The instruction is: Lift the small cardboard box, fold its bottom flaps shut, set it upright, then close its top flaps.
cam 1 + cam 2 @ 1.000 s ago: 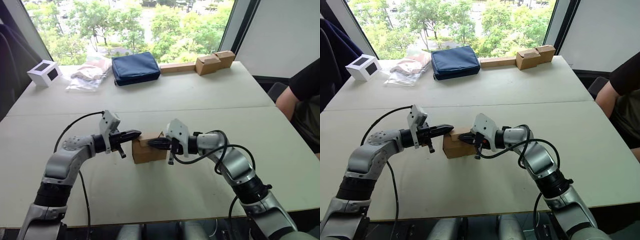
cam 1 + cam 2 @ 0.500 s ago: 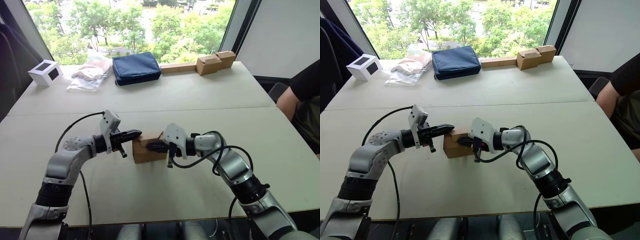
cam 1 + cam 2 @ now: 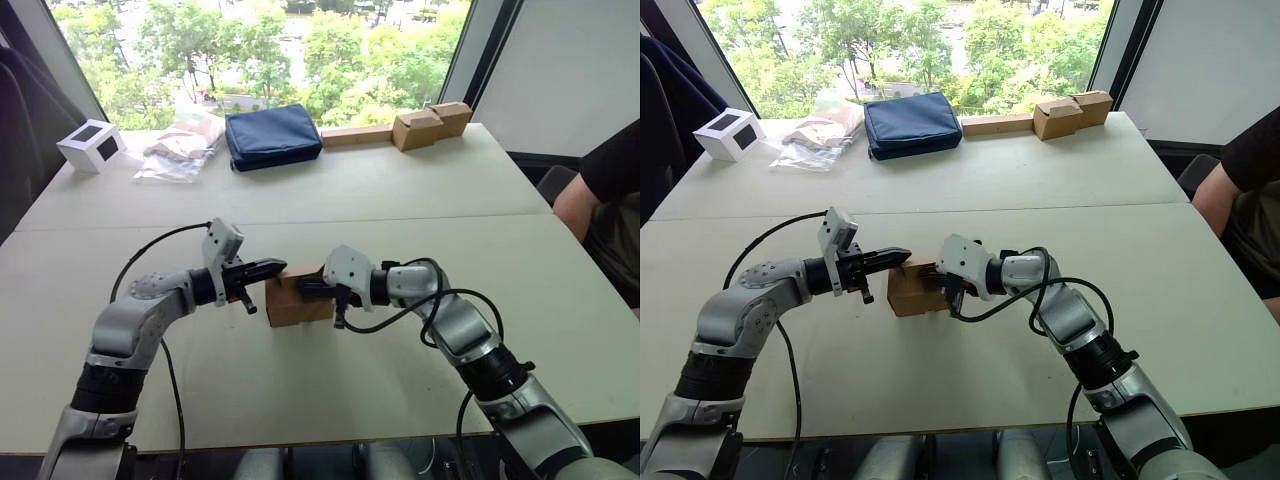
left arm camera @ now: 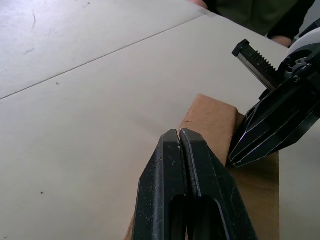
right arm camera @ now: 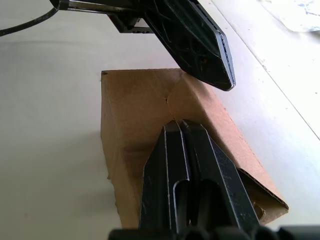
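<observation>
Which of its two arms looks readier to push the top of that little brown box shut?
Probably the right. The right claw, shut, already lies over the top flaps of the small cardboard box. The left claw, also shut, only reaches its far upper edge.

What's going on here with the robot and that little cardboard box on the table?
The robot is working on the small cardboard box, which sits on the table between its two arms. The left gripper and the right gripper are both shut, and their tips press on the box's upper side from opposite ends, as if pushing the top flaps flat. A person's arm shows at the table's right edge.
</observation>
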### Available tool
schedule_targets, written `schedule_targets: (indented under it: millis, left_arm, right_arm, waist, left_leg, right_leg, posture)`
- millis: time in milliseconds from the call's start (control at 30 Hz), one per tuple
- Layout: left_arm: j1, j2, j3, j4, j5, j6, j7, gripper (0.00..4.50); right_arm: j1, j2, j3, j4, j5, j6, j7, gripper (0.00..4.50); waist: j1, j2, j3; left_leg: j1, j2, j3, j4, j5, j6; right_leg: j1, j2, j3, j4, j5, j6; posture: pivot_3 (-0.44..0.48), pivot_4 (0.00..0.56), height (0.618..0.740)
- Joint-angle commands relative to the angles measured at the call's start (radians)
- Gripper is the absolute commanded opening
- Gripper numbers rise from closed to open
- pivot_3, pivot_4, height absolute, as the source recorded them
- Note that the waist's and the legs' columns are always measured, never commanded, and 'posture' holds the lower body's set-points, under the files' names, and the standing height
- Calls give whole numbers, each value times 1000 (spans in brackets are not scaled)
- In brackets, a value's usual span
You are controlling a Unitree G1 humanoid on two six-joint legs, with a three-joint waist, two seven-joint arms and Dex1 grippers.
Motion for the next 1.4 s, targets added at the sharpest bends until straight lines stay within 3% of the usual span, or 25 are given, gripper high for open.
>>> schedule_targets:
  millis: [33,500,700,800,1400]
  left_arm:
    - [-10,11,16,-33,-5,-14,-5,27]
    - [31,54,-68,39,141,-183,-77,27]
    - [16,39,30,-8,25,-129,-80,27]
    - [9,47,30,-33,39,-135,-63,27]
    - [44,47,-124,-86,155,-155,-48,27]
  right_arm:
    - [-9,5,-6,-8,-8,-2,-7,0]
    - [35,-5,-74,-131,146,122,44,0]
    - [36,16,-169,-141,225,180,5,0]
    - [31,21,-187,-125,234,183,-14,0]
    - [10,18,-63,6,102,133,-30,0]
  waist:
    - [0,0,0]
    - [0,0,0]
    - [0,0,0]
    - [0,0,0]
    - [0,0,0]
  left_leg:
    - [0,0,0,0,0,0]
    - [0,0,0,0,0,0]
    - [0,0,0,0,0,0]
    - [0,0,0,0,0,0]
    - [0,0,0,0,0,0]
  right_leg:
    - [0,0,0,0,0,0]
    - [0,-1,0,0,0,0]
    - [0,-1,0,0,0,0]
    - [0,-1,0,0,0,0]
    - [0,0,0,0,0,0]
  posture:
    - [0,150,737]
    - [0,150,737]
    - [0,150,737]
    - [0,150,737]
    - [0,150,737]
